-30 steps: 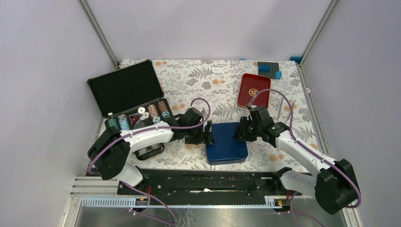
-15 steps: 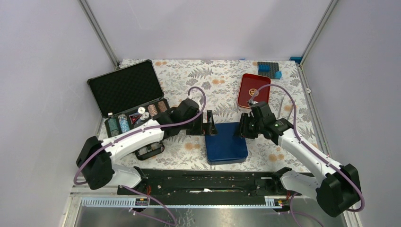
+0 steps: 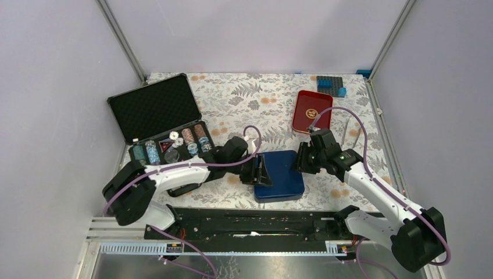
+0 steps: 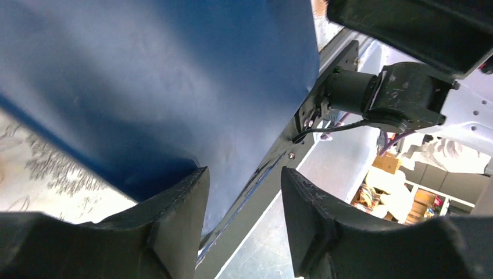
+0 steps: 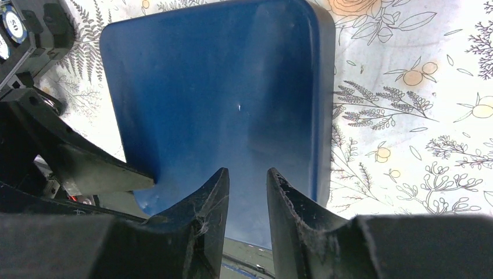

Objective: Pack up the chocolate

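Presently my left end effector (image 3: 262, 170) and right end effector (image 3: 298, 158), both parted and empty, flank the blue rounded plastic box (image 3: 285, 177), presumably to open it.

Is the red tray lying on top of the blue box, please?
No, the red tray lies on the floral tablecloth farther back, clearly apart from the blue box.

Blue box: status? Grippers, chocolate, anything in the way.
Left gripper open at left edge of blue box. Right gripper at right edge, fingers narrowly apart, grip unclear. Chocolate not visible. Open chip case off to the left.
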You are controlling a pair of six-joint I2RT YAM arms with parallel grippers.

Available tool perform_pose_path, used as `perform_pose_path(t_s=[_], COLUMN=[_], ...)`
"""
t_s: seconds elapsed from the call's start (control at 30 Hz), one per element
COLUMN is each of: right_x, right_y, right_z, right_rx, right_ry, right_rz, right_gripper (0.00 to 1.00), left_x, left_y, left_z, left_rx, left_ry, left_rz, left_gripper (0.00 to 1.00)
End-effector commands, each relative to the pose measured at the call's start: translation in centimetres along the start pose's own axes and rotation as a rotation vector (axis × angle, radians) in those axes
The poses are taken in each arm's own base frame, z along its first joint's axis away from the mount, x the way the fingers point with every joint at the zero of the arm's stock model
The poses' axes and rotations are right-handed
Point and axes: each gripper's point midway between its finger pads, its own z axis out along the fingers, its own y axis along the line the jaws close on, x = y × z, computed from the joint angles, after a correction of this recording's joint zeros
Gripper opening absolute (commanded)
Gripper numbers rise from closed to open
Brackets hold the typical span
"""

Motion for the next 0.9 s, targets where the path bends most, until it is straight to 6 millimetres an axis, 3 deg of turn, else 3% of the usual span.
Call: perform_pose_path(t_s=[0.0,0.13,0.23,0.3,0.4,0.5,0.63,0.73,0.8,0.87], right_x=[0.1,-0.3,-0.9,-1.2,-1.1,0.3,4.6,8.0,8.1,6.3], right_y=[-0.2,-0.2,0.2,0.4,0.8,0.7,-1.1,-3.4,-3.9,-2.9], right_z=[0.1,-0.6,-1.7,-2.6,-3.8,-3.5,-0.6,1.7,1.7,0.9], right_rx=[0.019,0.026,0.027,0.027,0.027,0.024,0.035,0.085,0.114,0.099], right_ry=[-0.002,-0.014,-0.039,-0.049,-0.052,-0.020,0.092,0.184,0.197,0.140], right_rz=[-0.002,-0.011,-0.016,-0.020,-0.029,-0.018,0.033,0.067,0.055,0.032], right_gripper=[0.37,0.36,0.30,0.27,0.23,0.15,0.04,0.00,0.00,0.00], left_x=[2.7,-0.3,-1.7,-1.9,-1.1,0.5,3.8,6.1,6.4,5.4], left_y=[4.0,0.9,-2.4,-4.2,-4.9,-3.3,2.0,5.8,5.7,3.9], left_z=[1.1,-2.2,-4.2,-4.5,-3.9,-2.4,0.3,2.0,2.0,1.1], left_rx=[-0.120,-0.151,-0.091,-0.024,0.021,0.003,-0.072,-0.160,-0.169,-0.158], left_ry=[0.095,-0.007,-0.058,-0.056,-0.024,0.022,0.109,0.190,0.215,0.187], left_rz=[-0.011,0.073,0.100,0.102,0.087,0.062,0.000,-0.054,-0.056,-0.025], left_gripper=[0.53,0.53,0.54,0.53,0.50,0.43,0.35,0.16,0.08,0.08])
